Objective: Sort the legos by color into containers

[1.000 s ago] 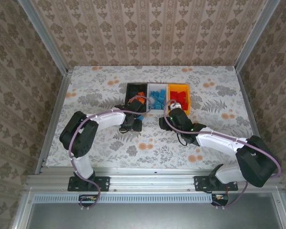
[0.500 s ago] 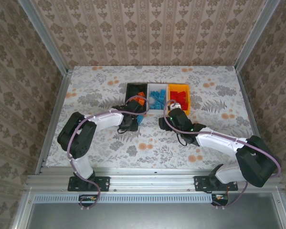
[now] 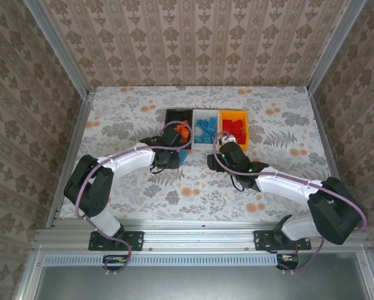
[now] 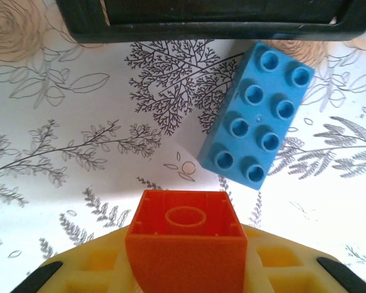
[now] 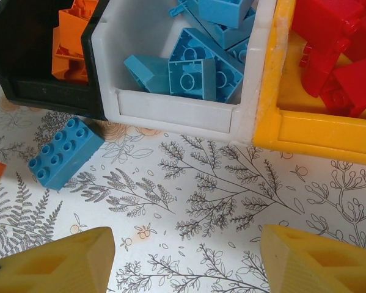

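The left tool [image 4: 186, 274] is clamped on an orange brick [image 4: 184, 241]; the black bin [image 4: 207, 27] lies just ahead, nearer this arm. The right tool [image 5: 186, 256] gapes empty.

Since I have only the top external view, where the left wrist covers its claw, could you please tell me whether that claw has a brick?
Observer: Yes, the left claw is shut on an orange brick, its hollow underside towards the wrist camera.
Operator: Thank you. Which way up is the blue brick near it?
Observer: The blue brick lies studs up on the table, just in front of the black bin.
Operator: Is the right claw carrying anything?
Observer: No, the right claw is open, with nothing between its fingers.
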Tool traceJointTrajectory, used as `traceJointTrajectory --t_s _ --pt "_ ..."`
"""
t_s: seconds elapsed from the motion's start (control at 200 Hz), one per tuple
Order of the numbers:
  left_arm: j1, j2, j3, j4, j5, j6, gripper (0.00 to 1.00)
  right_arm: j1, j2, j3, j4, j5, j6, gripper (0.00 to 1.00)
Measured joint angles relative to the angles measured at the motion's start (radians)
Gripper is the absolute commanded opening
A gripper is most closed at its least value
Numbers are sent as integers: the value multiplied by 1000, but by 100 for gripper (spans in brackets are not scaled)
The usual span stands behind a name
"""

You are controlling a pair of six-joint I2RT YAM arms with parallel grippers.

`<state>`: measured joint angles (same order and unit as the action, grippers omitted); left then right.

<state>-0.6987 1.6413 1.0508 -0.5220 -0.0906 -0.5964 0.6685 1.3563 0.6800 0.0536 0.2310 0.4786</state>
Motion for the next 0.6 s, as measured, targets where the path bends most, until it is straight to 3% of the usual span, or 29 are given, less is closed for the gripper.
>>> traceJointTrajectory --t_s 0.23,0.495,0.6 --pt "53 37 223 -104 11 68 35 0 1 1 0 0 0 66" --pt "171 300 593 -122 137 127 36 0 1 2 0 1 -3 65" --pt "185 396 689 -142 187 138 41 0 1 2 0 2 -4 66"
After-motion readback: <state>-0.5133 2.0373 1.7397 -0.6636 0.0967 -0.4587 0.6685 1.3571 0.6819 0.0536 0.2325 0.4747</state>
